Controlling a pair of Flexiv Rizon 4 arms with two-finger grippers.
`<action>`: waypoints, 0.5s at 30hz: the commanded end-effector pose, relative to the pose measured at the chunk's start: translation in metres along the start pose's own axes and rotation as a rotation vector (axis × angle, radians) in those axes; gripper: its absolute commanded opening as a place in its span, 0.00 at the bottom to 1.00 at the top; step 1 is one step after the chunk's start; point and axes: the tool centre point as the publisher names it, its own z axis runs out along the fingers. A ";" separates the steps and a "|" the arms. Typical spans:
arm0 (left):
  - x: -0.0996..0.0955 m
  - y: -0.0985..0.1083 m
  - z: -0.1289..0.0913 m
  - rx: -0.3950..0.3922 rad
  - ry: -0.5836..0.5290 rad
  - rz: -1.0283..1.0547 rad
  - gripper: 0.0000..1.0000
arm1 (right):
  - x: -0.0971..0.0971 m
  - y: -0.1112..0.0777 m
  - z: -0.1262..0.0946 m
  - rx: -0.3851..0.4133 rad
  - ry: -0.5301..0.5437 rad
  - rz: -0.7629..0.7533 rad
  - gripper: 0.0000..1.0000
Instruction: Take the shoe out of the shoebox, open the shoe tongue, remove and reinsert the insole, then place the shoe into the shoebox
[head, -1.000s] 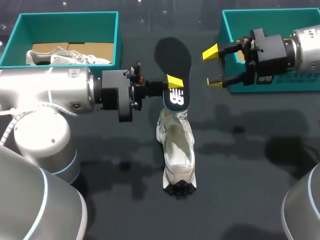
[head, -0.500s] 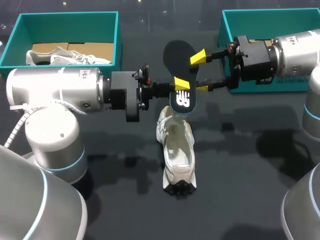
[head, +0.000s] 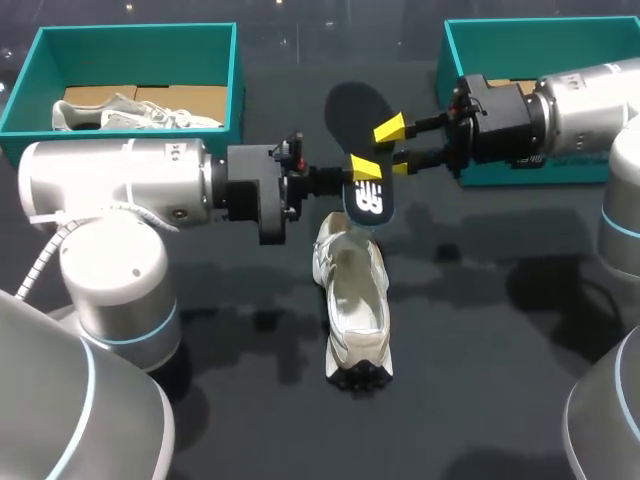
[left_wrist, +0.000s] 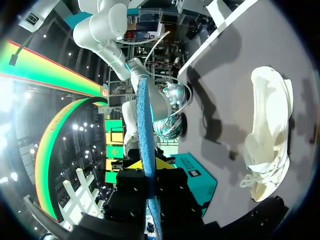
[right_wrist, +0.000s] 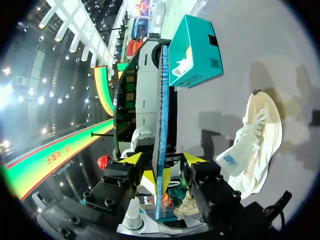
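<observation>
Black insole (head: 355, 110) now inside right hand (head: 396, 147), apparently ungripped; left hand (head: 362, 172) clamps.

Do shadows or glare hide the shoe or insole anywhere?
Head view: arm shadows fall on the table beside the shoe, not over it; the black insole shows weakly against the dark table. Both wrist views: shadows beside the shoe, no glare on it.

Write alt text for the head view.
The left gripper holds a dark insole near a white shoe lying on the table. The right gripper's open fingers flank the insole's edge. Behind stand a left box and right box, teal.
</observation>
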 end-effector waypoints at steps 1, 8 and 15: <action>0.002 0.000 0.004 -0.001 0.003 0.002 0.00 | -0.002 0.004 0.005 0.013 0.004 0.004 0.45; 0.003 0.000 0.007 -0.002 0.006 0.009 0.00 | -0.003 0.006 0.009 0.031 0.012 0.002 0.42; 0.004 -0.002 0.008 -0.003 0.005 0.013 0.00 | -0.004 0.005 0.009 0.026 0.014 0.000 0.33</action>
